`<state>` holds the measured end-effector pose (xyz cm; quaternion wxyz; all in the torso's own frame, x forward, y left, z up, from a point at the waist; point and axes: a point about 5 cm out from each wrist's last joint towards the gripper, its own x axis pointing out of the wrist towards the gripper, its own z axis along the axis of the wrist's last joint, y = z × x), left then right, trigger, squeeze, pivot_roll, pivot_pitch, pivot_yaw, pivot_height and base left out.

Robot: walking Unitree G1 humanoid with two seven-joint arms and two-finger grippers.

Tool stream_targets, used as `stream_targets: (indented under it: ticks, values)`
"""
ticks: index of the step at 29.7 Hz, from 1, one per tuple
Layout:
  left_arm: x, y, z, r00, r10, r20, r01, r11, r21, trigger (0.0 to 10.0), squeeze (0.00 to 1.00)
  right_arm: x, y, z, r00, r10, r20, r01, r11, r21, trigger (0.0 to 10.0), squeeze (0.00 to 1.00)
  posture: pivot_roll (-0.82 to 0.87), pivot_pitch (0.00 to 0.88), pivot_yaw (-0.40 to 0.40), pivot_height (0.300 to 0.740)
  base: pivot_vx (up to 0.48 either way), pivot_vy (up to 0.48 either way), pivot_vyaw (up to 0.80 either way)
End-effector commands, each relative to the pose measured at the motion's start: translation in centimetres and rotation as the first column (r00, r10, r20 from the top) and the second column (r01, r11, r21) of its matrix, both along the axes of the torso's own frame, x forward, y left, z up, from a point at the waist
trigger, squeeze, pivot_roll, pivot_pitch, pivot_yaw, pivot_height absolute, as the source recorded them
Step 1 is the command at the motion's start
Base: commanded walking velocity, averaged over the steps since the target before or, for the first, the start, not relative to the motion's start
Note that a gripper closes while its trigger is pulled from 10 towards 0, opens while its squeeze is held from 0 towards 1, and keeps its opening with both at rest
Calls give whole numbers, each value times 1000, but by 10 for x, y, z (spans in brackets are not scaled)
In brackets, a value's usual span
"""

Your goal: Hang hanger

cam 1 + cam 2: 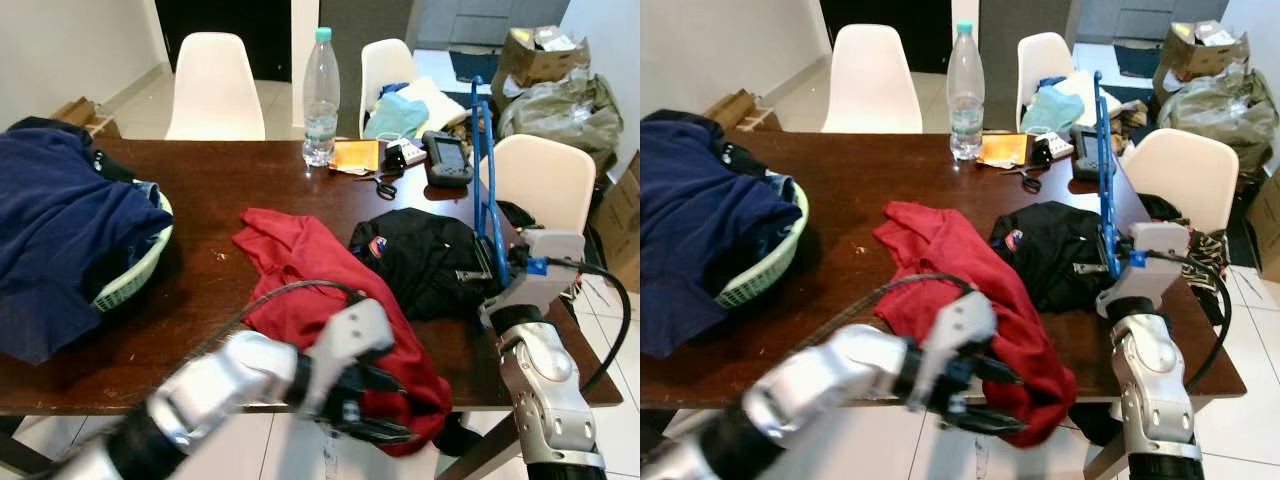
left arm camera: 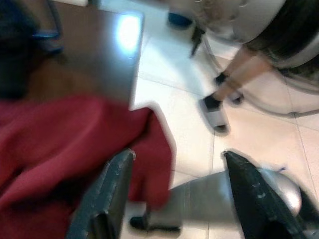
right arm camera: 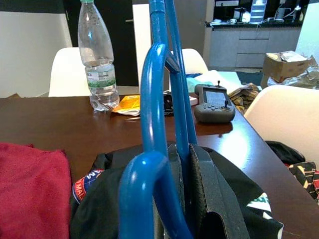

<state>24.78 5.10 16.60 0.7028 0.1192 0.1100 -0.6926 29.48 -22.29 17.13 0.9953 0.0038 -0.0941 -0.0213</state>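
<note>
Right tool [image 3: 187, 199] pinches smooth blue plastic hanger [image 3: 154, 89]; left tool [image 2: 174, 199] gapes beside soft red garment [image 1: 320, 290].

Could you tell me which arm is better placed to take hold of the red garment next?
Left. The left gripper is open at the red garment where it hangs over the table edge; the right gripper is shut on the blue hanger.

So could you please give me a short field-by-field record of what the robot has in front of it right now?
Surface: dark brown wooden table
Right gripper: jaws shut on blue plastic hanger, held upright
Left gripper: jaws open at the table's near edge, by the red shirt
Beside red shirt: black garment
Far edge: clear plastic water bottle
Left side: green basket under blue clothing
</note>
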Motion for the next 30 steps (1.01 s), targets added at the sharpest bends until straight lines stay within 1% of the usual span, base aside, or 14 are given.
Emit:
stream_targets:
  ticks: [1, 2, 3, 4, 9, 10, 17, 18, 19, 20, 21, 22, 24, 30]
  values:
    - [-1, 9, 5, 1000, -20, 18, 20, 1000, 12, 10000, 1000, -5, -2, -37, 984, -14, -179, 21, 999, 37, 10000, 0, 75, 121, 25, 740, 0, 0, 0]
    - [3, 34, 11, 997, -19, 75, 11, 995, 101, 10000, 1000, -5, -2, -37, 984, -14, -180, 21, 999, 36, 10000, 0, 78, 123, 24, 740, 0, 0, 0]
    - [3, 34, 11, 997, -19, 75, 11, 995, 101, 10000, 1000, -5, -2, -37, 984, -14, -180, 21, 999, 36, 10000, 0, 78, 123, 24, 740, 0, 0, 0]
    - [7, 62, 14, 991, -5, 135, -27, 972, 235, 10000, 1000, -5, -2, -37, 983, -14, -181, 20, 999, 36, 10000, 0, 81, 125, 23, 740, 0, 0, 0]
    - [11, 86, 17, 983, 16, 180, -79, 934, 350, 10000, 1000, -5, -2, -37, 983, -12, -182, 19, 999, 37, 10000, 0, 83, 126, 22, 740, 0, 0, 0]
    - [20, 108, 22, 964, 72, 257, -182, 883, 432, 10000, 1000, -5, -1, -38, 983, -10, -184, 17, 999, 38, 10000, 0, 82, 128, 22, 740, 0, 0, 0]
    - [45, 131, 36, 876, 280, 393, -430, 823, 371, 10000, 1000, -5, -1, -38, 983, -9, -185, 16, 999, 38, 10000, 0, 81, 130, 22, 740, 0, 0, 0]
    - [60, 139, 38, 799, 400, 449, -558, 771, 306, 10000, 0, -6, -1, -38, 982, -9, -186, 17, 999, 37, 10000, 0, 82, 130, 22, 740, 0, 0, 0]
    - [78, 149, 38, 666, 540, 515, -709, 673, 210, 10000, 0, -6, -1, -38, 982, -9, -187, 16, 999, 37, 10000, 0, 80, 132, 20, 740, 0, 0, 0]
    - [78, 149, 38, 666, 540, 515, -709, 673, 210, 10000, 0, -6, -1, -38, 982, -9, -187, 16, 999, 37, 10000, 0, 80, 132, 20, 740, 0, 0, 0]
    - [91, 158, 37, 543, 635, 550, -807, 576, 131, 10000, 0, -6, -1, -38, 982, -8, -187, 16, 999, 37, 10000, 0, 83, 133, 18, 740, 0, 0, 0]
    - [91, 158, 37, 543, 635, 550, -807, 576, 131, 10000, 0, -6, -1, -38, 982, -8, -187, 16, 999, 37, 10000, 0, 83, 133, 18, 740, 0, 0, 0]
    - [106, 163, 31, 417, 744, 522, -872, 489, 1, 10000, 0, -5, 0, -38, 983, -6, -185, 13, 999, 39, 10000, 0, 82, 126, 15, 740, 0, 0, 0]
    - [117, 153, 25, 398, 800, 450, -865, 491, -108, 10000, 0, -2, 1, -36, 983, -1, -182, 9, 999, 41, 10000, 0, 77, 123, 14, 740, 0, 0, 0]
